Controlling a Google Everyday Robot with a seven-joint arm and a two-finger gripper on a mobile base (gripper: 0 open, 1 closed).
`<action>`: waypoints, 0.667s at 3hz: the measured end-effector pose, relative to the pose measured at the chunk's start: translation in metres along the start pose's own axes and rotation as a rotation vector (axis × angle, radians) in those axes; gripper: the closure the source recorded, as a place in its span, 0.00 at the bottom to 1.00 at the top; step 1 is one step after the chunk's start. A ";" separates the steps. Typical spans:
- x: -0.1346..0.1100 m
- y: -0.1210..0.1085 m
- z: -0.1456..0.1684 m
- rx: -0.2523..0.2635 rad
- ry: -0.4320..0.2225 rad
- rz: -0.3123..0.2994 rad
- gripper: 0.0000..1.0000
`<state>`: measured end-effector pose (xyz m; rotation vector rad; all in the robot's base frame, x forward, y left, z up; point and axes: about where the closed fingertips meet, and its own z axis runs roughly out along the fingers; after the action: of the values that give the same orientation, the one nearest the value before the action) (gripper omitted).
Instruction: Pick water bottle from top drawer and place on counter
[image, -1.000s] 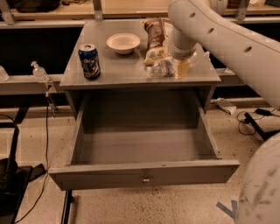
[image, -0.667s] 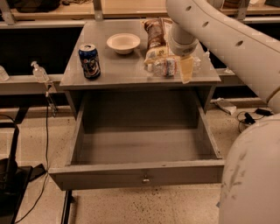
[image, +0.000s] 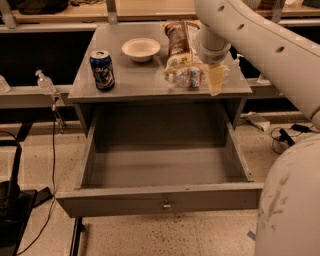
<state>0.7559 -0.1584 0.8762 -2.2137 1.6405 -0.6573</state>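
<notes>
The water bottle (image: 189, 77) lies on its side on the counter (image: 145, 82), at six o'clock from the chip bag (image: 177, 42). The gripper (image: 214, 82) hangs just beside it at three o'clock; I can't make out whether it grips anything. The top drawer (image: 160, 200) stands pulled out.
</notes>
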 end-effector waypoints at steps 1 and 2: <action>0.046 0.023 -0.002 -0.009 -0.059 0.097 0.00; 0.098 0.042 -0.021 0.018 -0.157 0.257 0.00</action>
<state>0.7336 -0.2642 0.8907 -1.9413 1.7869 -0.4165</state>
